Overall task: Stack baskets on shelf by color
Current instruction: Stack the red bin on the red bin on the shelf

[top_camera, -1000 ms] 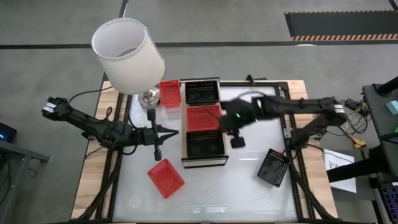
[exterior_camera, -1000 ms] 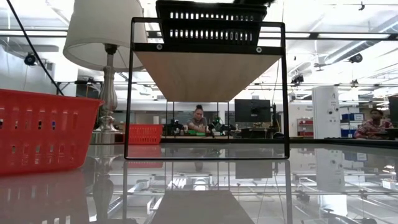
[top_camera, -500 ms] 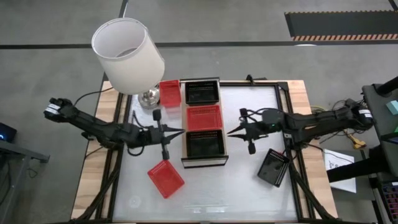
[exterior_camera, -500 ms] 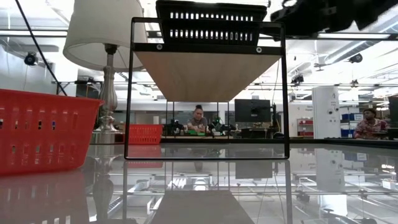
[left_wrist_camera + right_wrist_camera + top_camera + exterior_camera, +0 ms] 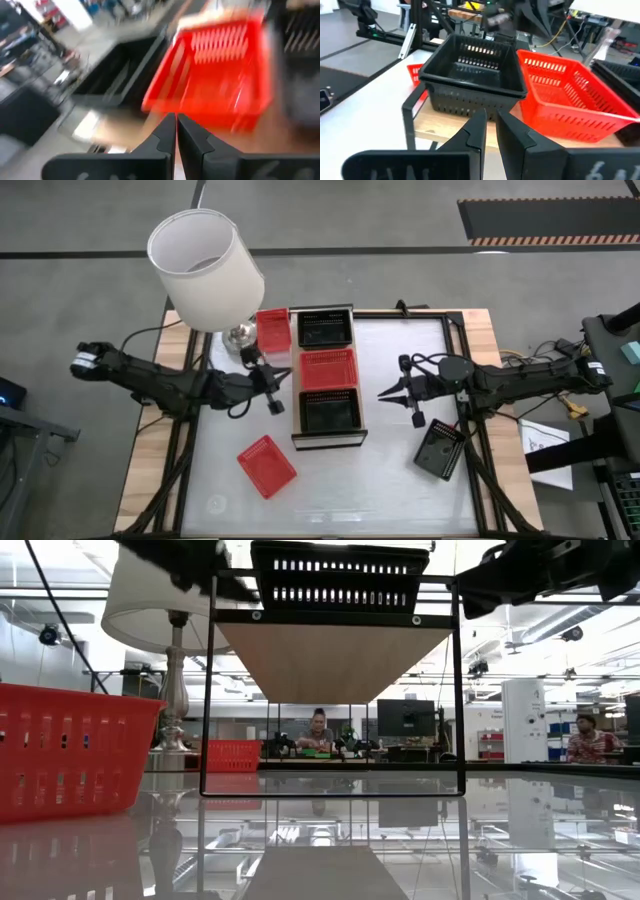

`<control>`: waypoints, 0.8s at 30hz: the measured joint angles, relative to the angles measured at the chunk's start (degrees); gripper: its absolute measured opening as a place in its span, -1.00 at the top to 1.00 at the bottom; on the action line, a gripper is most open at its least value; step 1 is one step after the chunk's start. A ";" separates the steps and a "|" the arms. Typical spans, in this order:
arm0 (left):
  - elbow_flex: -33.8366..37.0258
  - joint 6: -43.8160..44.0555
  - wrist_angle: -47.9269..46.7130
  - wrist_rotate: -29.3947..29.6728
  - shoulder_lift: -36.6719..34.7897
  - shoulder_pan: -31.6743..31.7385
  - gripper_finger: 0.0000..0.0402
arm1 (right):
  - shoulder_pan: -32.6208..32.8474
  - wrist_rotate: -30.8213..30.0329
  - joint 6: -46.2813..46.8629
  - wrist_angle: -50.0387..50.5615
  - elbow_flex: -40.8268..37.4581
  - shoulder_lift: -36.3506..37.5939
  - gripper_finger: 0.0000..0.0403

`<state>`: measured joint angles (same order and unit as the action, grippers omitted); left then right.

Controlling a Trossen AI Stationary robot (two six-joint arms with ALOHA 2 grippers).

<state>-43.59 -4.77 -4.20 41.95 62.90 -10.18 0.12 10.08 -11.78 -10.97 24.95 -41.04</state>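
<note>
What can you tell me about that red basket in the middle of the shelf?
The red basket is a small, shallow rectangular tub that looks like plastic, with slotted sides and an open top. It looks empty. It sits upright on the light-wood shelf, in the middle spot, between two black baskets. Neither gripper touches it: the left gripper and the right gripper are on either side of the shelf.

The left wrist view is motion-blurred, so the red basket (image 5: 220, 75) ahead shows only smeared slots, while in the low view the nearest red basket (image 5: 70, 750) is cut off by the picture's edge.
</note>
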 joint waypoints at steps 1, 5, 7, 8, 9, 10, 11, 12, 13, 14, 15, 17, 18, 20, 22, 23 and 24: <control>0.00 0.05 -3.29 -0.02 -0.05 1.01 1.00 | 0.10 0.39 0.03 0.01 -0.13 -0.01 0.83; 0.02 1.50 -15.12 -0.17 -0.26 5.84 1.00 | 0.13 0.64 1.02 -0.03 -0.18 -0.27 0.83; 0.02 1.20 -18.18 -1.23 -0.55 8.53 1.00 | 0.13 0.60 1.41 -0.04 -0.24 -0.33 0.83; 0.02 0.27 -19.49 -2.55 -0.57 10.14 1.00 | 0.13 0.60 1.76 -0.04 -0.28 -0.33 0.83; 0.05 -0.75 -20.67 -4.84 -0.51 11.92 1.00 | 0.13 0.52 1.92 -0.04 -0.28 -0.33 0.83; 0.15 -2.10 -21.28 -7.34 -0.31 13.87 1.00 | 0.13 0.47 2.02 -0.04 -0.28 -0.33 0.83; 0.40 -3.13 -21.52 -10.01 -0.18 15.97 1.00 | 0.13 0.47 2.04 -0.04 -0.28 -0.33 0.83; 0.71 -4.11 -21.54 -12.44 0.10 18.07 1.00 | 0.13 0.47 2.07 -0.04 -0.28 -0.33 0.83; 0.98 -5.06 -21.37 -14.76 0.50 20.12 1.00 | 0.13 0.47 2.21 -0.04 -0.28 -0.33 0.83; 1.17 -6.09 -21.23 -16.53 0.93 22.02 1.00 | 0.13 0.47 2.30 -0.04 -0.28 -0.33 0.83; 1.43 -6.78 -21.22 -17.50 1.37 23.89 1.00 | 0.13 0.47 2.36 -0.04 -0.29 -0.33 0.83; 1.75 -8.29 -20.42 -17.66 2.58 26.94 1.00 | 0.13 0.47 2.58 -0.05 -0.30 -0.33 0.83; 1.75 -9.04 -19.80 -17.66 3.28 28.35 1.00 | 0.13 0.46 3.00 -0.04 -0.30 -0.33 0.83; 1.73 -10.48 -19.61 -17.67 4.70 30.58 1.00 | 0.13 0.45 3.42 -0.06 -0.33 -0.33 0.83; 1.70 -12.19 -17.92 -17.93 6.30 32.02 1.00 | 0.13 0.45 3.79 -0.04 -0.33 -0.33 0.83; 1.73 -13.08 -16.53 -18.03 7.10 32.60 1.00 | 0.13 0.45 3.81 -0.04 -0.33 -0.33 0.83; 1.73 -14.00 -15.46 -18.29 7.84 33.07 1.00 | 0.13 0.45 3.83 -0.04 -0.33 -0.33 0.83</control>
<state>-41.87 -18.77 -19.66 23.66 70.74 22.89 0.25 10.53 -7.95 -11.00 24.62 -41.36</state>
